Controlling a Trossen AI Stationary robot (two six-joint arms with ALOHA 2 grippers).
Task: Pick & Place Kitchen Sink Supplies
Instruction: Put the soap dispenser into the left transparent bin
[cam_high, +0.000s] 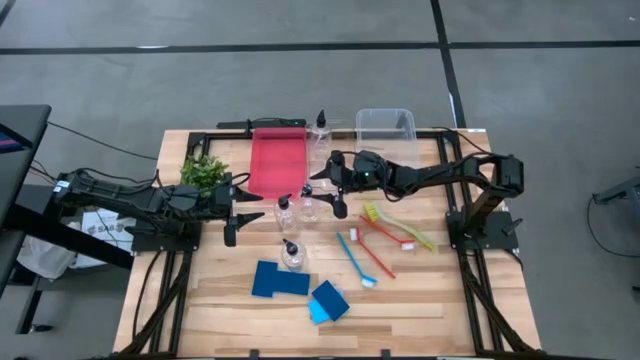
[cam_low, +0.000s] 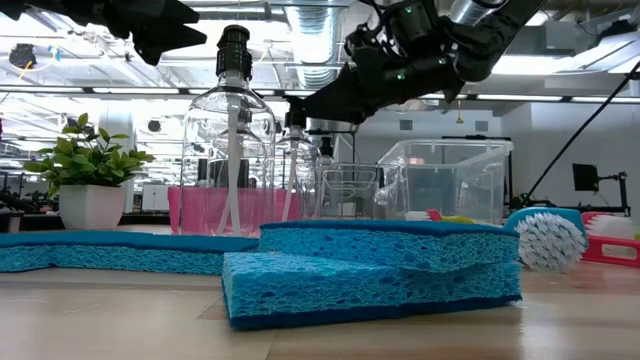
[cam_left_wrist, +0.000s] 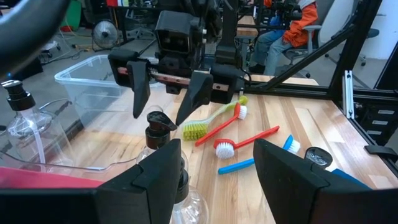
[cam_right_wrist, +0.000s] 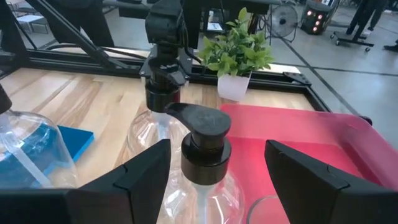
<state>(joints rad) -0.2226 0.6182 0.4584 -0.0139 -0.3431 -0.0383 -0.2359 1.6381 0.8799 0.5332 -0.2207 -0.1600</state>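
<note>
Three clear pump bottles (cam_high: 283, 213) (cam_high: 307, 206) (cam_high: 292, 256) stand mid-table, and another one (cam_high: 320, 132) stands by the red bin. My right gripper (cam_right_wrist: 217, 149) is open. Its fingers stand on either side of one bottle's black pump top (cam_right_wrist: 205, 130) without touching it. My left gripper (cam_high: 243, 212) hovers open to the left of the bottles, holding nothing. A dark blue sponge (cam_high: 278, 280) and a light blue sponge (cam_high: 328, 301) lie flat near the front edge. The blue brush (cam_high: 357, 260), the two red brushes (cam_high: 380, 246) and the yellow-green brush (cam_high: 400, 229) lie right of centre.
A red bin (cam_high: 275, 160) and a clear bin (cam_high: 387, 124) sit at the table's far edge. A small potted plant (cam_high: 203, 172) stands at the far left, beside my left arm. Bare wood shows at the near left and near right corners.
</note>
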